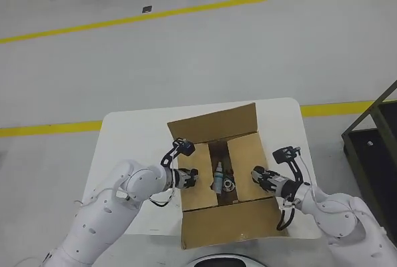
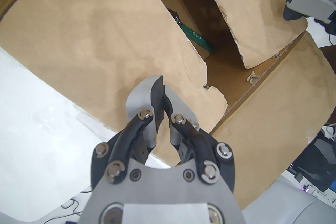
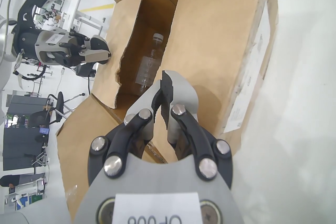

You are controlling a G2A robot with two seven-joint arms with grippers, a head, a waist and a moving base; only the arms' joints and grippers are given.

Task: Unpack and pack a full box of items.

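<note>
A: Where is the box (image 1: 215, 123) placed relative to the grippers?

B: It is set between them on the white table (image 1: 135, 133). The left gripper (image 2: 160, 80) is held over the box's left flap (image 2: 92, 25), and the right gripper (image 3: 164, 76) over its right flap (image 3: 210, 38). Both are clenched, with nothing seen between the pads.

A: What materials are made out?

B: Brown corrugated cardboard, torn ragged along the flap edges. Inside the box, in the gap between the flaps, a clear ribbed plastic bottle (image 3: 151, 62) and green-handled pliers (image 2: 195, 36) are seen.
</note>
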